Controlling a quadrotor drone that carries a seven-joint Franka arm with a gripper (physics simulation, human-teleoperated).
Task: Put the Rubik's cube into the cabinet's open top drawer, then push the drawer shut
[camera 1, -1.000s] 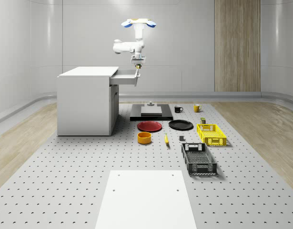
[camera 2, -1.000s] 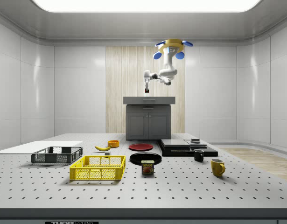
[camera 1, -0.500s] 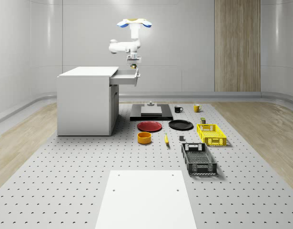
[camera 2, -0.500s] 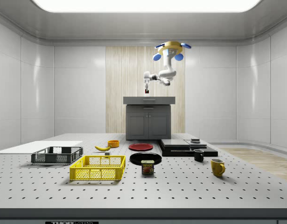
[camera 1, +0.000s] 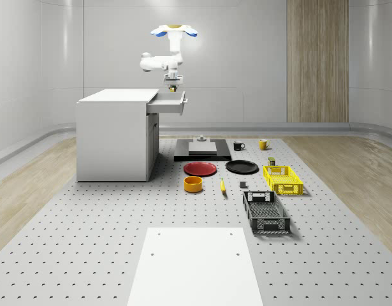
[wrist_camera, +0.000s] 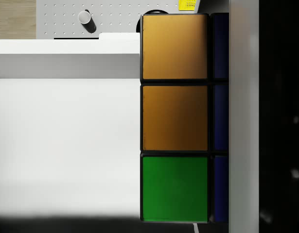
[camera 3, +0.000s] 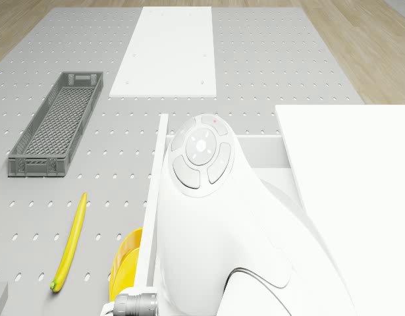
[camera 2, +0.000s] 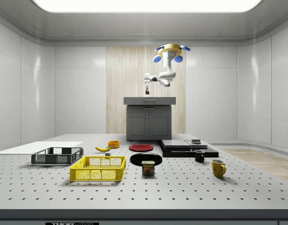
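The drone [camera 1: 173, 30] hovers above the cabinet's [camera 1: 116, 134] pulled-out top drawer [camera 1: 169, 102]; the gripper [camera 1: 173, 85] hangs just over the drawer cavity, fingers clamped on the Rubik's cube [wrist_camera: 174, 116] — so the carry looks about done; release and the push-shut are left. No long axis on a cube; the wrist view has an orange-orange-green column running 12 to 6 o'clock, that face turned back up at the wrist, the cube sitting square between the fingers.

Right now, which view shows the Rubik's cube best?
Wrist view: the Rubik's cube sits close up, orange and green tiles plain, over the open top drawer. In the whole-scene and side views it is a speck at the gripper.
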